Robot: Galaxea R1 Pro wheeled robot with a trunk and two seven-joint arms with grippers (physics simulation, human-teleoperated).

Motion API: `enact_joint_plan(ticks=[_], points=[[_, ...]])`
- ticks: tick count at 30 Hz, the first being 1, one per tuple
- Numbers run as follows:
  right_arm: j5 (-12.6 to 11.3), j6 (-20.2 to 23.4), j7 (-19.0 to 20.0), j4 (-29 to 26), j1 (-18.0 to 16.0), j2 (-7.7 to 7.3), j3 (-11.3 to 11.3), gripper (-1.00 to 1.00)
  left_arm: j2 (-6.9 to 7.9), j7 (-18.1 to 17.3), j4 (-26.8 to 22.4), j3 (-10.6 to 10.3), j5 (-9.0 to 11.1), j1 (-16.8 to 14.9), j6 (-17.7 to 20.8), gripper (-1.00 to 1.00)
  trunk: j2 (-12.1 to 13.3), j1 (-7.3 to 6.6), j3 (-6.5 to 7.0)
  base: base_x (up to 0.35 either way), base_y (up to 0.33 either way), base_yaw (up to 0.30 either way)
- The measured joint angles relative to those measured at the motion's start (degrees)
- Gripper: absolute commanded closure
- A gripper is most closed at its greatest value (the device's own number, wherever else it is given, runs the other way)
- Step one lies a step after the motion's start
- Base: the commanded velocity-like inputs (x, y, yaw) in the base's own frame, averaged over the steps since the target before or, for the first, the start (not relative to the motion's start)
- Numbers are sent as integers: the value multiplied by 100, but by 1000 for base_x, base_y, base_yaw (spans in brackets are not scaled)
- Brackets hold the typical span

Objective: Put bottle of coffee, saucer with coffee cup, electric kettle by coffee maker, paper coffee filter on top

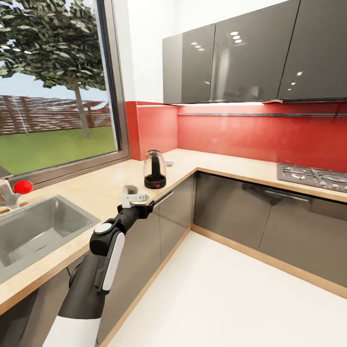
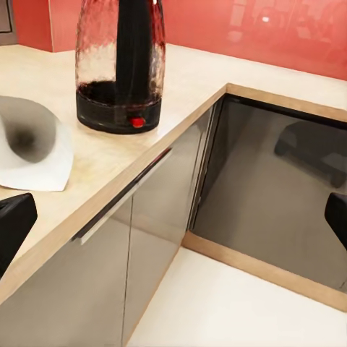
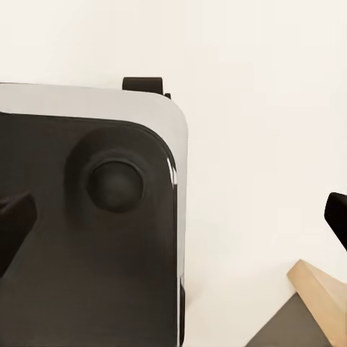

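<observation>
A steel sink (image 1: 33,226) with a red-knobbed tap (image 1: 22,187) sits at far left in the long light wood-coloured kitchen countertop (image 1: 91,190). Next, the left gripper (image 1: 134,197) hovers over the counter edge, fingers spread wide and empty. Just beyond stands the rounded clear glass electric kettle (image 1: 154,169) with black base, loop handle and red switch, near the corner. Best line the open fingers up with that handle, approach level, and close firmly so the kettle lifts upright. The right gripper (image 3: 173,217) hangs parted over the robot's dark base (image 3: 87,231), holding nothing.
</observation>
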Motion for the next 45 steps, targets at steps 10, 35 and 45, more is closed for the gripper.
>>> enact_joint_plan(ticks=[10, 35, 45], points=[[-21, -2, 3, -6, -1, 107, -2, -100, 0, 0, 0, 0, 0, 0, 0, -100, 0, 0, 0, 106, -32, 0], [5, -15, 65, -101, -30, 7, 44, -100, 0, -49, -254, -107, 201, -22, -146, -100, 0, 0, 0, 14, -1, 0], [139, -256, 59, -316, -219, 17, 62, -100, 0, -3, -110, -57, 38, 203, -69, -100, 0, 0, 0, 17, -13, 0]])
